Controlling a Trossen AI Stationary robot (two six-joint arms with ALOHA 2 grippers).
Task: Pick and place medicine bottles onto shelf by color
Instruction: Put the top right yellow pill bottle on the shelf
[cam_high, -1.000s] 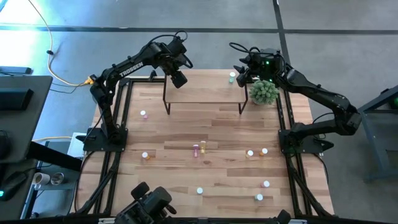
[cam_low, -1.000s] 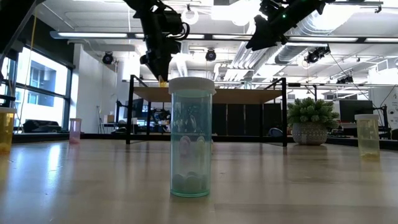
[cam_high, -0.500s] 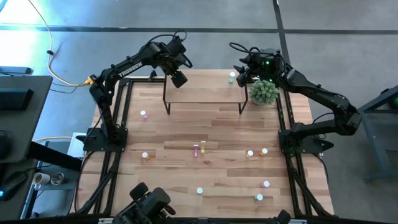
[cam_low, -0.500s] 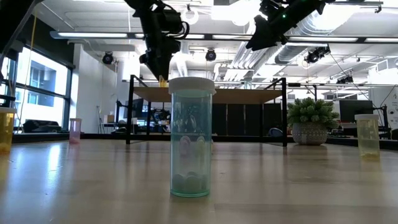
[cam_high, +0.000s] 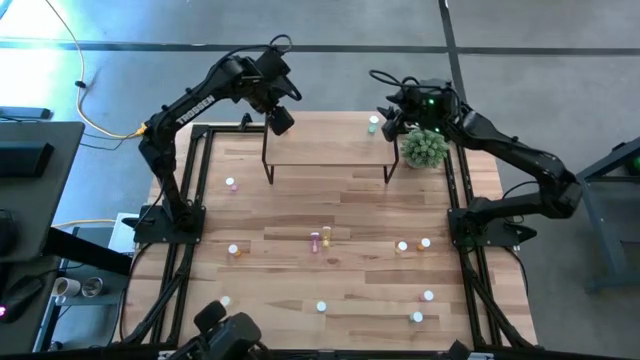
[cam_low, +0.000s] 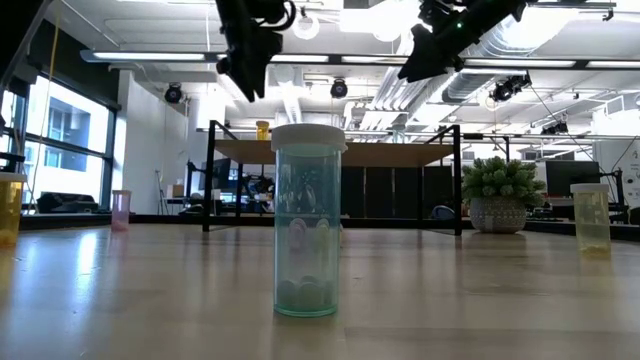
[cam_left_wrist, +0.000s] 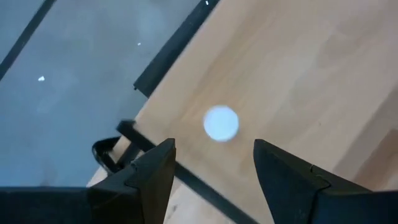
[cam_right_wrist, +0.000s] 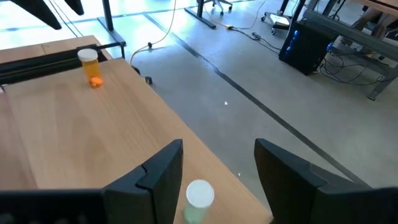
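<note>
Green bottle (cam_right_wrist: 199, 200) cut off at frame edge

Only one readable marking: white "TROSSEN" lettering along the upper link of the left arm (cam_high: 190, 100), seen from the high view; nothing else legible.

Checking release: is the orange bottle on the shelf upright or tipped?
Upright. The orange bottle stands cap-up on the shelf; the left pincer is open above it.

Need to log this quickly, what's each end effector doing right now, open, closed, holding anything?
Left end effector: open, empty, above the orange bottle on the shelf.
Right end effector: open, empty, above a green bottle.
</note>
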